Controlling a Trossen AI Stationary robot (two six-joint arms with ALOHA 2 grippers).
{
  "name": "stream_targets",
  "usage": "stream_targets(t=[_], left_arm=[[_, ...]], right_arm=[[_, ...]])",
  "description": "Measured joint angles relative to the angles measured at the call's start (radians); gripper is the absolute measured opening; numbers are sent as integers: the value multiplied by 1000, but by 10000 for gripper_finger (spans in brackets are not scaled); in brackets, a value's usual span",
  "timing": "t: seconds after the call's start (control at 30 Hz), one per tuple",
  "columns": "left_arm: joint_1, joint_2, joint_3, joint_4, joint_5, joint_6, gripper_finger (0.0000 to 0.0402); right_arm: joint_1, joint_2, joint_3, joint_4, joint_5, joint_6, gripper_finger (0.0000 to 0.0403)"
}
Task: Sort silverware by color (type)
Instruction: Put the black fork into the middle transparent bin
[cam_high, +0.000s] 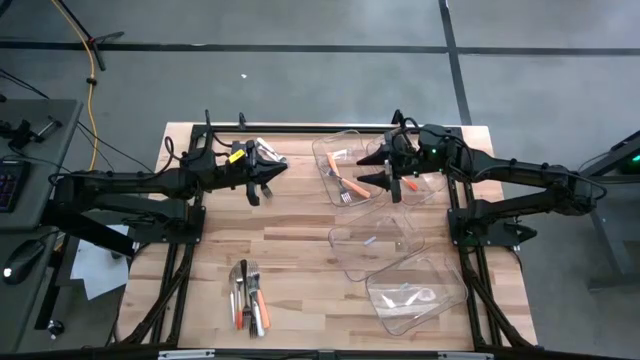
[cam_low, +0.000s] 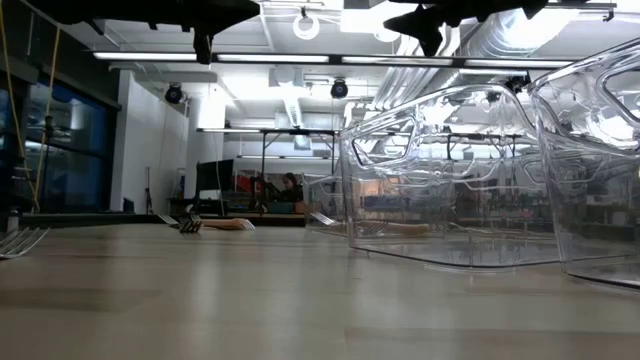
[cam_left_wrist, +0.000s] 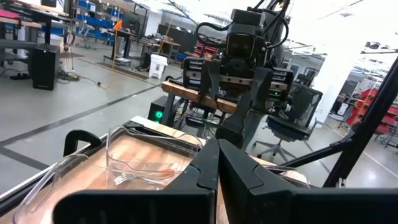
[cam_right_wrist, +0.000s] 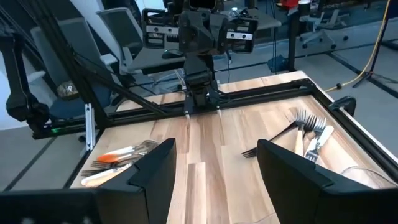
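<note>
Right gripper (cam_high: 390, 180) is held with jaws apart, empty, over the upper-centre bin (cam_high: 330, 150) holding orange forks (cam_high: 350, 185), left gripper (cam_high: 262, 178) pressed together at upper left, probably between picks; next, unsorted silverware (cam_high: 250, 295) at lower left must be fetched.

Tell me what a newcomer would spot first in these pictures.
Four clear plastic bins sit on the right half of the wooden table; the farthest bin holds orange-handled forks. A pile of mixed silverware lies near the front left. The open right gripper hovers over that far bin; the shut left gripper waits at the back left.
</note>
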Motion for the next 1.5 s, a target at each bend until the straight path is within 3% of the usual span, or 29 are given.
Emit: stream_targets(t=[0.33,0.47,0.67,0.8,1.13,1.27,1.5], left_arm=[[0,-1,0,63,-2,55,0],[0,-1,0,81,-3,63,0],[0,-1,0,79,-3,72,0],[0,0,0,80,-6,79,0],[0,0,0,77,-6,79,0],[0,0,0,76,-6,79,0],[0,0,0,74,-6,79,0]], right_arm=[[0,0,0,-89,-2,-16,209],[0,-8,-78,-87,-8,-1,209],[0,-63,-279,197,-8,162,209],[0,-69,-325,395,-5,230,209],[0,-69,-302,429,-7,139,206],[0,-69,-302,436,-7,138,180],[0,-69,-302,436,-8,121,94]])
